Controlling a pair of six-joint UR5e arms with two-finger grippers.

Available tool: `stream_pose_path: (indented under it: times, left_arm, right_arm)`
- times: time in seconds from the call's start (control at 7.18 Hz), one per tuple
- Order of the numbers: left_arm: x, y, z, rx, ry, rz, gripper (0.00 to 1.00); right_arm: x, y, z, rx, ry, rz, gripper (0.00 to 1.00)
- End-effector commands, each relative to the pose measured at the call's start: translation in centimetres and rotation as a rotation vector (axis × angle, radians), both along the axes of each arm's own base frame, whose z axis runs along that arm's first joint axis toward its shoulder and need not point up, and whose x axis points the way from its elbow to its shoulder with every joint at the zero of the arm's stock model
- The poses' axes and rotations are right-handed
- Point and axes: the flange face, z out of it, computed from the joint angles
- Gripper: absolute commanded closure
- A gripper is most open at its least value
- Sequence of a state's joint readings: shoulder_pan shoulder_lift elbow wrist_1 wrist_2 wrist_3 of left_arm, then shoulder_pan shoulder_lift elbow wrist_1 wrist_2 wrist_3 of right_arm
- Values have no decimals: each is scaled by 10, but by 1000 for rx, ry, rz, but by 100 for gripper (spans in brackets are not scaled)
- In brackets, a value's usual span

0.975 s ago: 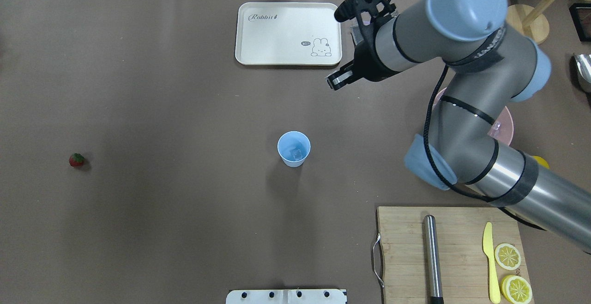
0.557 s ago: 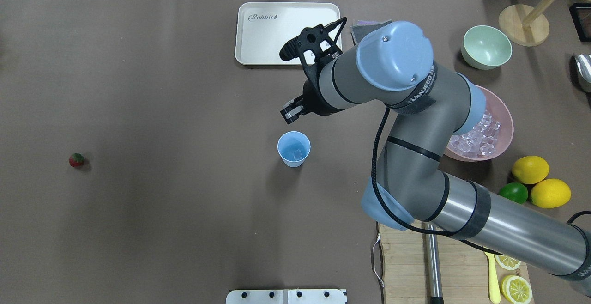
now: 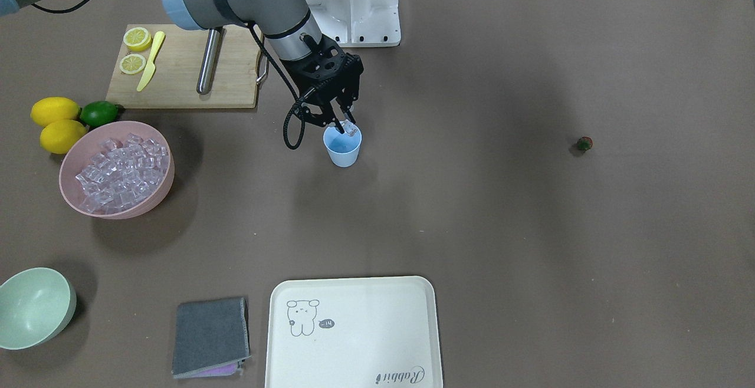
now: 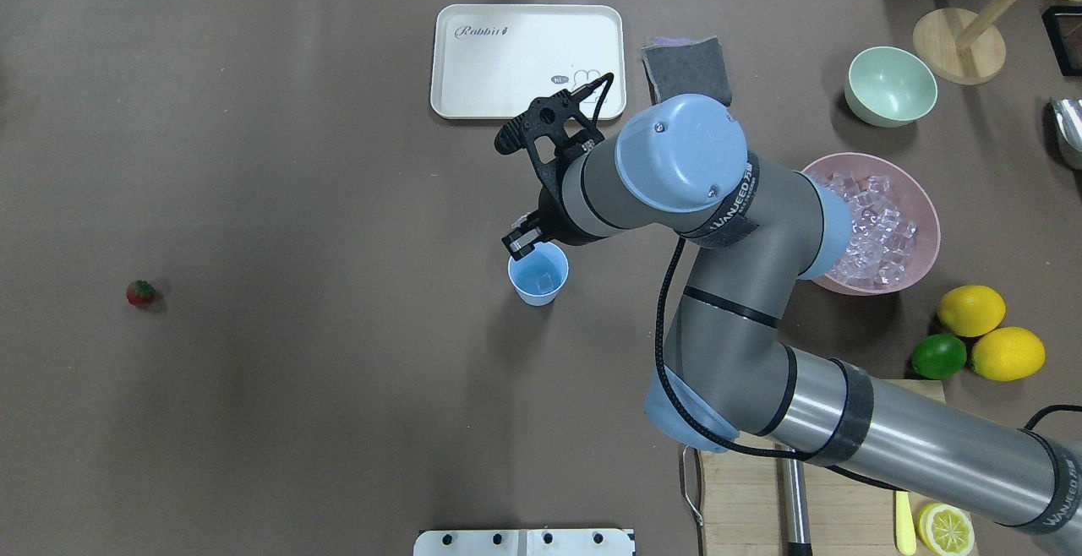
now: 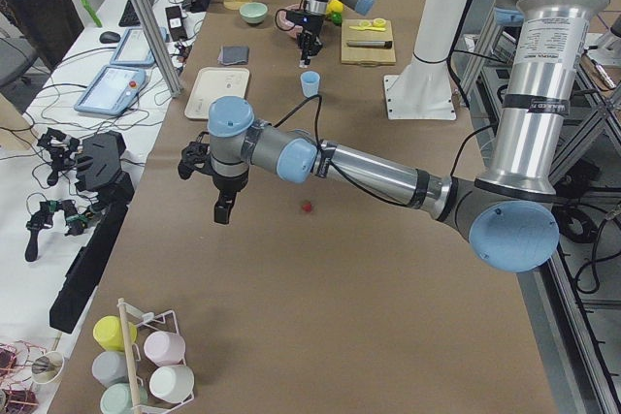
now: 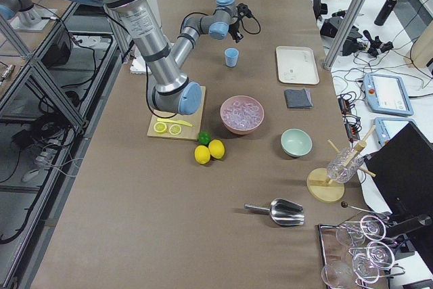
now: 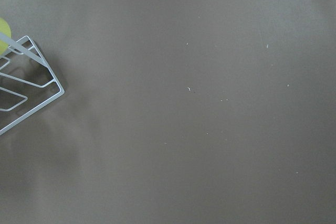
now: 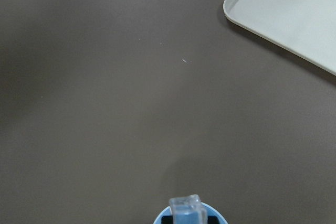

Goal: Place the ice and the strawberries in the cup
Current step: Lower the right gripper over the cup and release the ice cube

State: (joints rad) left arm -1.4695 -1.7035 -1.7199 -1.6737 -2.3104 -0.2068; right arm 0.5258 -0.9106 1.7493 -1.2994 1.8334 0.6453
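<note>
Swept in from the tray's (image 4: 473, 57) 4 o'clock, the right gripper (image 4: 521, 241) now hangs over the cup's (image 4: 538, 273) 11 o'clock rim, pinching 1 ice cube (image 8: 185, 204). Release looks next. The strawberry (image 4: 140, 291) waits far off at 9 o'clock.

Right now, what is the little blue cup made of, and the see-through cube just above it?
The cup looks like thin plastic. It is plain light blue and smooth, with a soft, dull shine and an even, thin rim. The cube is clear and glassy with sharp edges. That fits real ice or a clear plastic copy, and I cannot tell which.
</note>
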Motion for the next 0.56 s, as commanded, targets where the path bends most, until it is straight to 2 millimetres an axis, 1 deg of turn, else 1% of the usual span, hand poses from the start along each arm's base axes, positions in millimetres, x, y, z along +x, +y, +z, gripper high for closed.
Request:
stream_pose_path:
  times: [0.0,0.28,0.42]
  left_arm:
    - [-1,2,3,-3,-1,-1,2]
    - [-1,2,7,-10,-5,1,2]
    - [-1,2,6,-7,-5,-1,2]
  right_arm:
    - [-10,-2,17,-20,31,-3,100]
    - [-17,-2,24,-24,47,-11,100]
    - [-18,-2,26,-24,50,-14,95]
